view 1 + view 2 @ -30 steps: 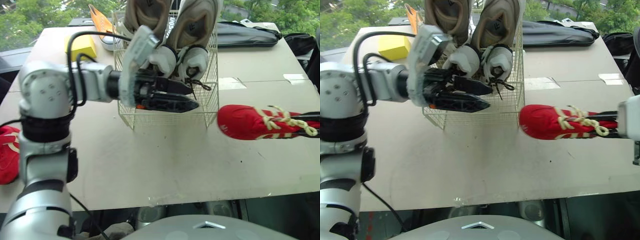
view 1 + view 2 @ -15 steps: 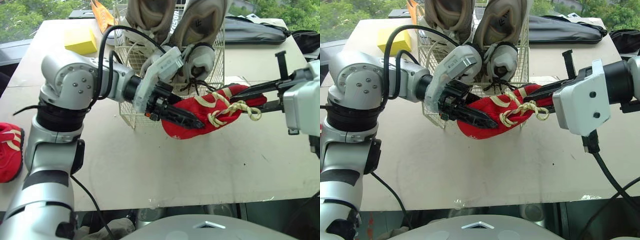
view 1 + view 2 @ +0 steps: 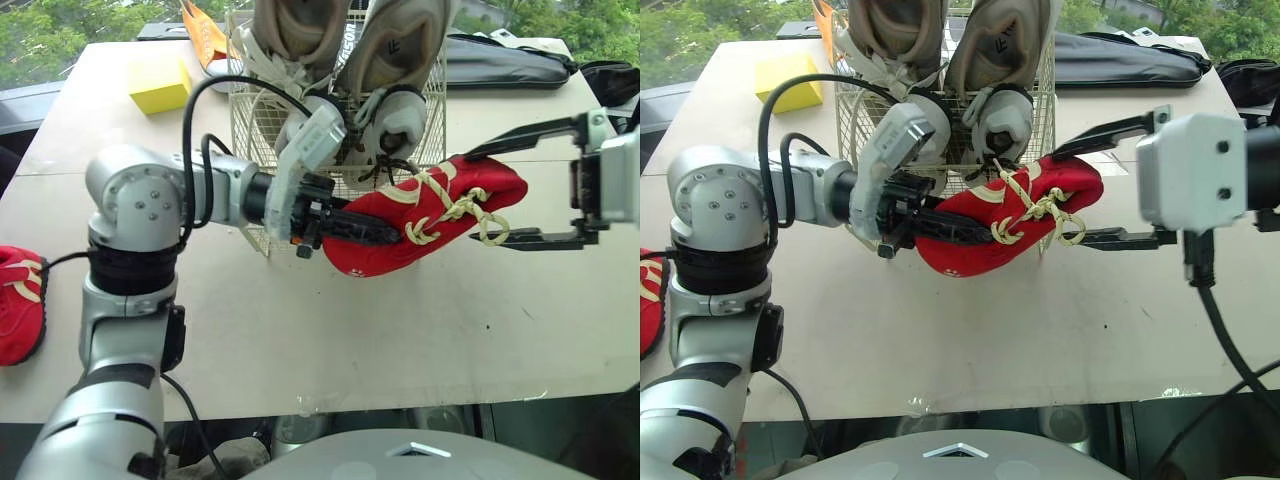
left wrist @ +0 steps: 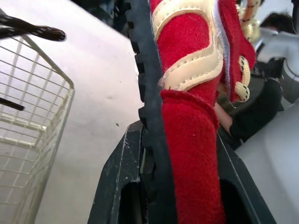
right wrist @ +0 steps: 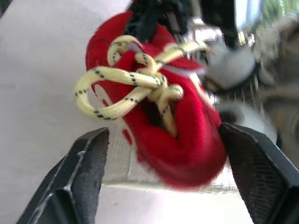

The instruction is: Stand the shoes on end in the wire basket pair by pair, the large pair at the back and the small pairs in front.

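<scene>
My left gripper is shut on a red shoe with cream laces, held in the air just in front of the wire basket. In the left wrist view its fingers clamp the red shoe by sole and side. Around the shoe's heel stands my right gripper, open; its fingers are apart from the red shoe. Two large beige shoes stand on end at the basket's back. A small white pair stands before them.
A second red shoe lies at the table's left edge. A yellow block and an orange item sit at the back left. A black bag lies at the back right. The front of the table is bare.
My right gripper carried the red shoe left to the basket front and then opened, letting go. My left gripper closed on the shoe, whose heel has tipped upward.
</scene>
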Tool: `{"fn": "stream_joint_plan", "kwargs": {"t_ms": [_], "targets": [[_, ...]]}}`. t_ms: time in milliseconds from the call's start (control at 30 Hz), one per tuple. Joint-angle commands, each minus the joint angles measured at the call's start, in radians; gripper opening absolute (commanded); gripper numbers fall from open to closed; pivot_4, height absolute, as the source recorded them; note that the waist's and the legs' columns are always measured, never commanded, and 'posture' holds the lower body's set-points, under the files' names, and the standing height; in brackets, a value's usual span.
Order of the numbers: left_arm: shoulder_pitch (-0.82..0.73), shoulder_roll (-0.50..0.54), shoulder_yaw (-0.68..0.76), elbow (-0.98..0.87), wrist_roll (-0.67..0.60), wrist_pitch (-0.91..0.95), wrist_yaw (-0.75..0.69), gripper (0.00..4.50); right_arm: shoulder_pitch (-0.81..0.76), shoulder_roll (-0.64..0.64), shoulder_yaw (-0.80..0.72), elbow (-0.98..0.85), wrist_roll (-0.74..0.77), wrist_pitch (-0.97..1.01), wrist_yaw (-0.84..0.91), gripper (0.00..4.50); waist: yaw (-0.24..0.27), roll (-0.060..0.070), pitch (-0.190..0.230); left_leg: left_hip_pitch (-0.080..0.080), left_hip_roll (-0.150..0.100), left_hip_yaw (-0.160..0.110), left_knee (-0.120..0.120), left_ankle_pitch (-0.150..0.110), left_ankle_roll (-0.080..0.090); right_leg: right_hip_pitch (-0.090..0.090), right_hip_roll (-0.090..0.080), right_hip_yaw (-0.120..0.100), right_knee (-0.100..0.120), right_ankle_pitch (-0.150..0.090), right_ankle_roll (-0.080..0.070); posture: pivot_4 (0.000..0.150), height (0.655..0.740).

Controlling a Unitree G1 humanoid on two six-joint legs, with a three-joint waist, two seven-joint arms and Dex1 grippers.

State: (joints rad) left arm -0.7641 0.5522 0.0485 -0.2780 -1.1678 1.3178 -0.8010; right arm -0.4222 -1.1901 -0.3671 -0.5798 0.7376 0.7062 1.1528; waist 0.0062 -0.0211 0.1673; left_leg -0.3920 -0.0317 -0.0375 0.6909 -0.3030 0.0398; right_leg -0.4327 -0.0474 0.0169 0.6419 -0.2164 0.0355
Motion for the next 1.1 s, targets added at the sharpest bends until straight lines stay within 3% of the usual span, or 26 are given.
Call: {"fn": "stream_joint_plan", "kwargs": {"t_ms": [33, 67, 167, 233, 333, 500, 667, 733, 867, 967, 1033, 1100], "targets": [[0.046, -0.059, 0.124, -0.073, 0.027, -0.192, 0.072, 0.61, 0.152, 0.1, -0.197, -0.061, 0.263, 0.316, -0.235, 3.43, 0.005, -0.006, -0.004, 0.001, 0.001, 0.0, 0.001, 0.0, 0.0, 0.0, 0.001, 0.0, 0.001, 0.0, 0.0, 0.15, 0.74], [0.051, -0.077, 0.126, -0.077, 0.033, -0.213, 0.089, 0.61, 0.179, 0.127, -0.216, -0.083, 0.31, 0.345, -0.291, 3.43, 0.008, -0.005, -0.004, 0.001, 0.001, -0.001, 0.001, 0.0, 0.0, 0.0, 0.001, 0.0, 0.001, 0.0, 0.0, 0.15, 0.74], [0.085, -0.144, 0.095, -0.107, 0.147, -0.372, 0.123, 0.61, 0.208, 0.281, -0.143, -0.143, 0.644, 0.294, -0.697, 3.43, 0.007, -0.002, -0.004, 0.001, 0.0, 0.001, 0.001, 0.0, 0.0, 0.0, 0.001, 0.001, 0.003, 0.0, 0.0, 0.15, 0.74], [0.099, -0.164, 0.065, -0.116, 0.205, -0.442, 0.11, 0.61, 0.164, 0.378, -0.055, -0.159, 0.745, 0.23, -0.905, 3.43, 0.005, -0.002, -0.004, 0.005, -0.001, 0.003, 0.0, 0.0, 0.0, 0.002, 0.001, 0.003, 0.003, 0.0, 0.0, 0.15, 0.74], [0.132, -0.179, 0.016, -0.126, 0.26, -0.511, 0.081, 0.61, 0.056, 0.505, 0.069, -0.133, 0.803, 0.15, -1.123, 3.43, 0.0, -0.002, -0.004, 0.007, -0.001, 0.005, -0.001, 0.0, 0.0, 0.002, 0.002, 0.005, 0.004, 0.0, 0.0, 0.15, 0.74], [0.162, -0.165, -0.038, -0.144, 0.287, -0.55, 0.035, 0.61, -0.053, 0.565, 0.187, -0.088, 0.771, 0.133, -1.219, 3.43, 0.006, -0.002, -0.004, 0.007, -0.001, 0.005, -0.001, 0.0, 0.0, 0.002, 0.003, 0.005, 0.003, 0.0, 0.0, 0.15, 0.74], [0.159, -0.14, -0.039, -0.144, 0.277, -0.548, 0.012, 0.59, -0.078, 0.572, 0.213, -0.074, 0.773, 0.12, -1.215, 1.3, 0.005, -0.002, -0.004, 0.005, -0.001, 0.005, -0.001, 0.0, 0.0, 0.002, 0.003, 0.004, 0.001, 0.0, 0.0, 0.15, 0.74], [0.157, -0.128, -0.016, -0.143, 0.233, -0.522, 0.004, 0.58, -0.081, 0.57, 0.214, -0.076, 0.77, 0.116, -1.209, 0.7, 0.004, -0.002, -0.004, 0.006, -0.001, 0.005, -0.002, 0.0, 0.0, 0.002, 0.004, 0.003, 0.002, 0.0, 0.0, 0.15, 0.74], [0.155, -0.108, 0.051, -0.141, 0.136, -0.438, 0.077, 2.5, -0.075, 0.538, 0.205, -0.082, 0.742, 0.113, -1.165, 0.44, 0.0, -0.002, -0.004, 0.006, 0.0, 0.005, -0.002, 0.0, 0.0, 0.002, 0.005, 0.002, 0.002, 0.0, 0.0, 0.15, 0.74], [0.213, -0.035, 0.11, -0.186, 0.069, -0.384, 0.098, 3.83, -0.059, 0.488, 0.174, -0.083, 0.685, 0.105, -1.073, 0.37, -0.004, -0.002, -0.004, 0.006, 0.0, 0.005, -0.001, 0.0, 0.0, 0.002, 0.004, 0.001, 0.002, 0.0, 0.0, 0.15, 0.74], [0.302, 0.019, 0.156, -0.26, 0.082, -0.4, 0.124, 3.85, -0.052, 0.447, 0.147, -0.08, 0.61, 0.077, -0.995, 0.37, -0.018, -0.002, -0.004, 0.006, 0.0, 0.005, -0.003, 0.0, 0.001, 0.002, 0.005, 0.002, 0.002, 0.0, 0.0, 0.15, 0.74], [0.426, 0.061, 0.22, -0.324, 0.082, -0.456, 0.056, 3.85, -0.05, 0.411, 0.129, -0.079, 0.537, 0.045, -0.91, 0.36, -0.02, -0.002, -0.004, 0.007, 0.0, 0.005, -0.004, 0.0, 0.0, 0.002, 0.005, 0.003, 0.001, 0.0, 0.0, 0.15, 0.74]]}}
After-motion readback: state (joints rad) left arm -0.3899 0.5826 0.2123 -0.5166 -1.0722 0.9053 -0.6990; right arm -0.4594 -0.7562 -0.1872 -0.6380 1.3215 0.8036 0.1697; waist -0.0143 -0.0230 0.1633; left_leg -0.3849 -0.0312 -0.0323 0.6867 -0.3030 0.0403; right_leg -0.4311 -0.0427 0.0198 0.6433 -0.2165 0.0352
